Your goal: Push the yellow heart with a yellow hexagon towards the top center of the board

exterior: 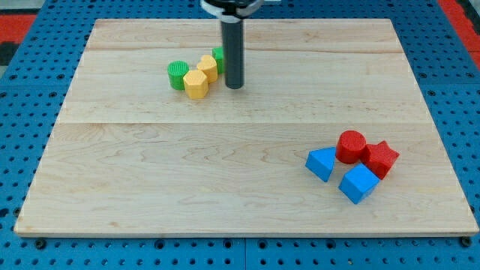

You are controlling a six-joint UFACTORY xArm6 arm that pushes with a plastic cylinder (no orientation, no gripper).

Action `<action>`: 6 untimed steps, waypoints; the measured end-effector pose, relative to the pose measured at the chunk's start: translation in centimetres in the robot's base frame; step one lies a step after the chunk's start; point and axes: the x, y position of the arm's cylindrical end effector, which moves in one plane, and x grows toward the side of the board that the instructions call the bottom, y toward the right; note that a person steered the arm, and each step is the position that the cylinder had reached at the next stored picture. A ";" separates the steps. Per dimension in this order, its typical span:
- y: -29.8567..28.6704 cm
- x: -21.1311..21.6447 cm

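A yellow hexagon [196, 83] lies in the upper left-middle of the wooden board [187, 172]. A yellow heart [208, 67] touches it on its upper right. A green round block [178, 75] touches the hexagon on its left. Another green block [217, 57] shows partly behind the rod, next to the heart. My tip [235, 85] rests on the board just to the right of the yellow heart and hexagon, a small gap from them.
At the lower right sits a cluster: a red cylinder [350, 146], a red star [381, 158], a blue triangle-like block [321, 163] and a blue cube [357, 183]. Blue pegboard surrounds the board.
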 end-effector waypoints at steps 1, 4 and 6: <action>-0.9 4.8; -7.9 0.2; -6.3 -2.3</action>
